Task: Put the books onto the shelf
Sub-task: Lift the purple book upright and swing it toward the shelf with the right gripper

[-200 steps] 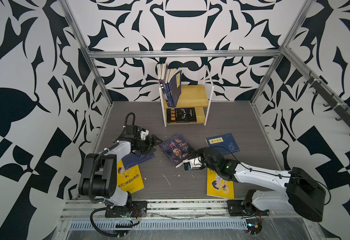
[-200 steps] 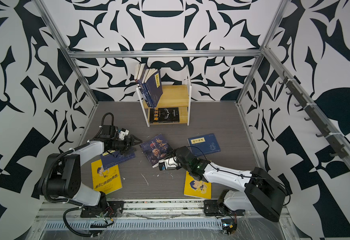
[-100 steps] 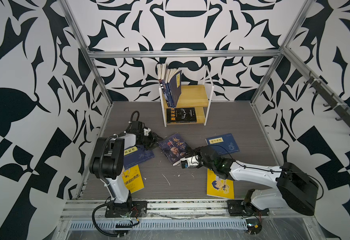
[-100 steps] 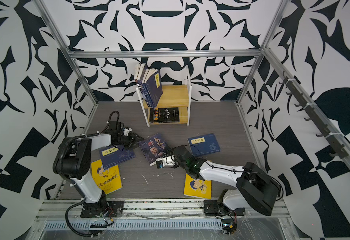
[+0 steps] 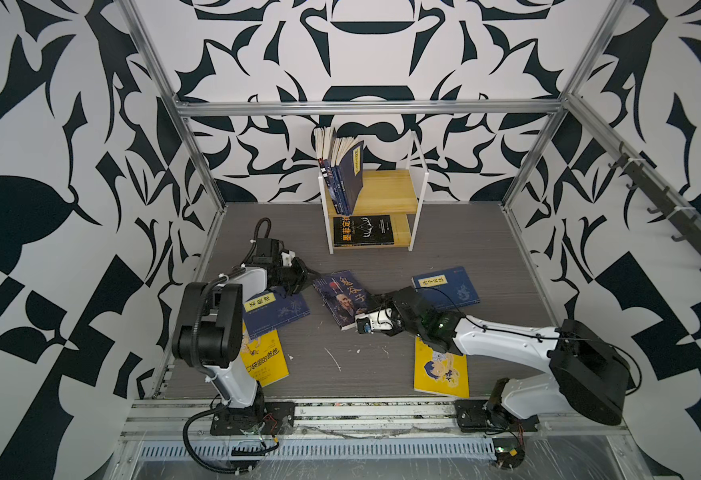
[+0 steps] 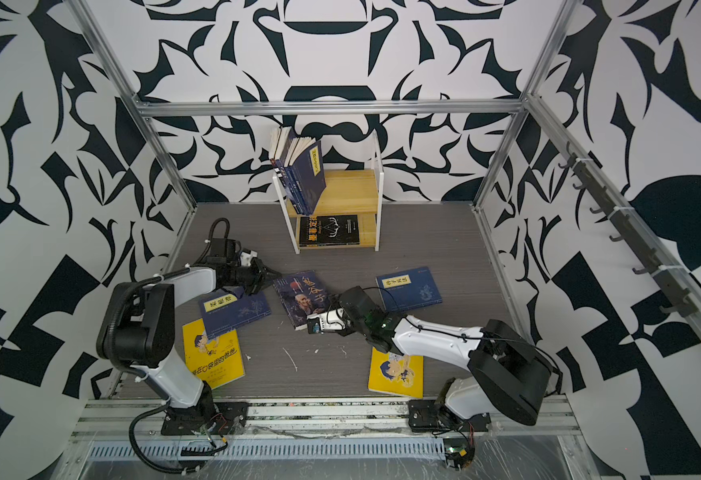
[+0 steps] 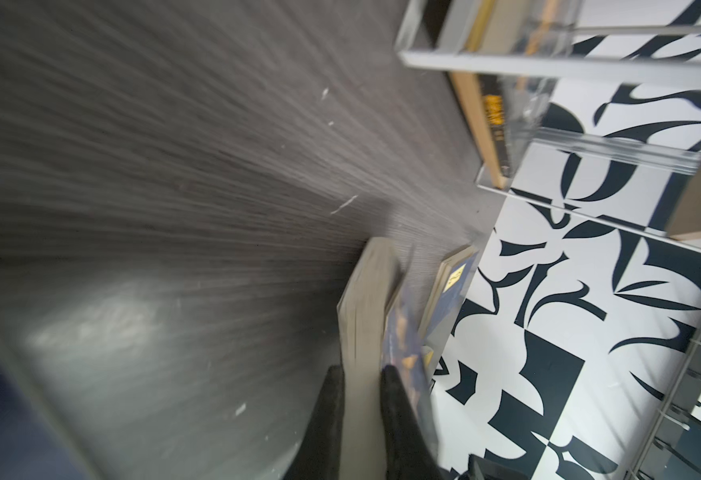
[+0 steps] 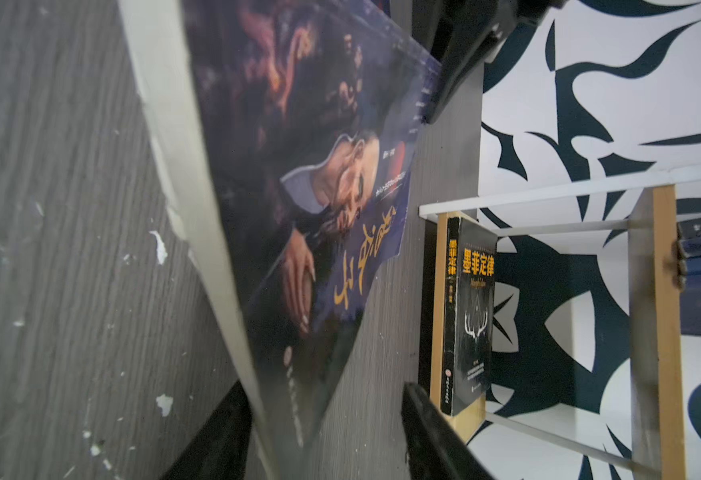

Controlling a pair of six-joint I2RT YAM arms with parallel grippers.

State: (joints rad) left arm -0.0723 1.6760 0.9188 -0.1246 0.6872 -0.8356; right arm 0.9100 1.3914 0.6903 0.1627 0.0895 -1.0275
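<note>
A dark portrait book is held up over the mid-floor. My left gripper is shut on its page edge from the left. At the book's near corner, my right gripper stands open, its jaws wide on either side of the cover. The shelf stands at the back with navy books leaning on its top board. Loose on the floor lie two navy books and two yellow books.
A black book with yellow characters stands on the shelf's lower board. Metal frame posts and patterned walls close in the floor. The right arm stretches over one yellow book.
My left gripper has moved forward to the portrait book and shut on its edge. My right gripper, shut on the near corner before, has opened.
</note>
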